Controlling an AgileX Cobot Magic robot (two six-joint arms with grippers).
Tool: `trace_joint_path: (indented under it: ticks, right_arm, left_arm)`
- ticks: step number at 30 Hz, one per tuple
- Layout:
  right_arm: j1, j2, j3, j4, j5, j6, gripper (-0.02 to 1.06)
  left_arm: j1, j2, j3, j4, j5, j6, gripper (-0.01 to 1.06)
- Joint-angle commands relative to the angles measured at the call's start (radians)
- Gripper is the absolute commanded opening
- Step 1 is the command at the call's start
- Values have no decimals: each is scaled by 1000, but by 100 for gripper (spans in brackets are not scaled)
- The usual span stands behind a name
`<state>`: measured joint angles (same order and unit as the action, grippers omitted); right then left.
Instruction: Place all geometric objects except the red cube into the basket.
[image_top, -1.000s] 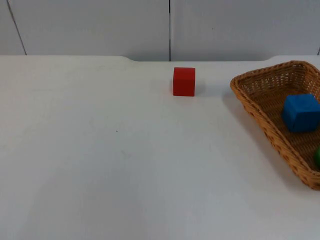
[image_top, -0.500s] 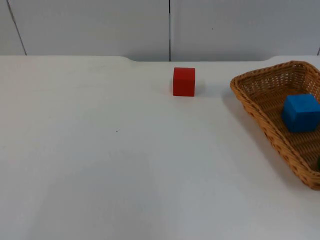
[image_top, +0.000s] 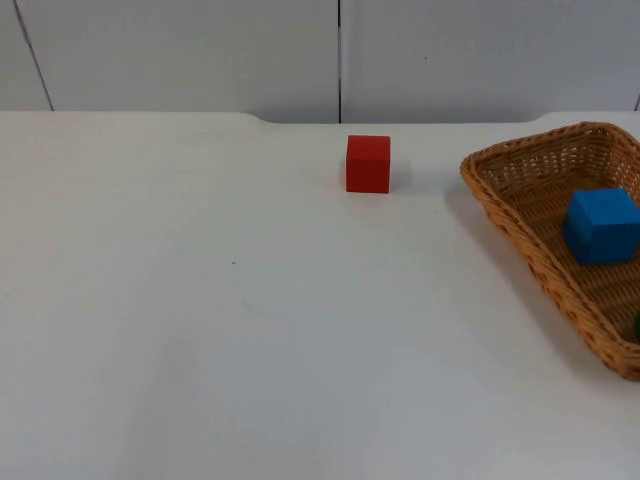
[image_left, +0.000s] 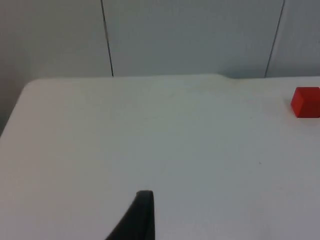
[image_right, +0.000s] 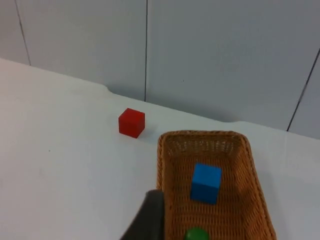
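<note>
Two shapes already lie inside the basket (image_right: 210, 200): nearest the right gripper (image_right: 150, 220) is a green piece (image_right: 196, 234), rounded as far as can be made out, and just beyond it a blue cube (image_right: 205, 183) on the woven floor. In the top view the basket (image_top: 520, 235) sits at the bench's right side with the blue cube (image_top: 601, 225) in it and a sliver of the green piece (image_top: 636, 324) at the picture's border. Whether the right gripper is wide or narrow I cannot tell; it hangs above the basket's near end, carrying nothing that can be seen. The left gripper (image_left: 142, 220) waits over bare white bench (image_top: 200, 330), its opening likewise impossible to judge.

Farther off, well apart from the basket and near the grey partition wall (image_top: 200, 50), the red cube (image_top: 368, 163) stands alone, also seen from the left wrist (image_left: 306, 102) and right wrist (image_right: 131, 122).

Judging from this, the sorting looks finished. The main risk is a needless further grasp: taking the red cube by mistake would undo the result, and an arm swinging low could nudge the basket's rim or tip it. Nothing stands between arms and things.
</note>
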<state>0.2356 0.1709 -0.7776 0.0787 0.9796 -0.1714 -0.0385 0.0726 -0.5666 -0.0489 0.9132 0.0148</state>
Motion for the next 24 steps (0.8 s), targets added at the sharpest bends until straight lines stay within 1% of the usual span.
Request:
trace_joint_path:
  ticks: [1, 3, 4, 5, 6, 8, 9, 10, 11, 12, 14, 15, 19, 21, 22, 24]
  right_arm:
    - [-2, -45, 29, 3, 19, -8, 84]
    - [-2, -105, 67, 3, 42, -8, 84]
    - [-2, -127, 85, 3, 48, -8, 84]
    - [-2, -127, 85, 3, 48, -8, 84]
    - [-2, -155, 101, 3, 53, -8, 85]
    - [-2, -171, 137, 1, 56, -8, 92]
    - [-2, -171, 151, 4, 66, -8, 96]
    - [-2, -171, 151, 4, 66, -8, 96]
    - [-2, -171, 172, 1, 110, -8, 103]
    - [-2, -171, 191, -4, 124, -8, 105]
    - [-2, -171, 232, -13, 136, -8, 105]
    - [-2, -171, 252, -17, 126, -1, 105]
    - [-2, -171, 253, -10, 107, 6, 105]
    - [-2, -171, 260, -28, 103, 39, 105]
    - [-2, -171, 260, -28, 103, 39, 105]
    - [-2, -171, 260, -61, 101, 86, 105]
  left_arm:
    - [5, -56, 5, -11, 30, 26, 105]
    - [5, -73, 5, -9, 63, 34, 105]
    - [5, -73, -2, -11, 92, 34, 105]
    - [5, -73, -2, -11, 92, 34, 105]
    - [5, -73, 8, -11, 112, 34, 105]
    - [5, -73, 44, -11, 119, 34, 105]
    - [5, -73, 54, -13, 138, 34, 105]
    - [5, -73, 54, -13, 138, 34, 105]
    - [5, -73, 55, -11, 147, 34, 105]
    - [5, -73, 57, -11, 146, 32, 105]
    - [5, -73, 62, -11, 154, 30, 105]
    - [5, -73, 64, -11, 156, 30, 105]
    - [5, -73, 73, -9, 160, 30, 105]
    - [5, -73, 73, -9, 160, 30, 105]
    - [5, -73, 73, -9, 160, 30, 105]
    - [5, -73, 73, -9, 160, 30, 105]
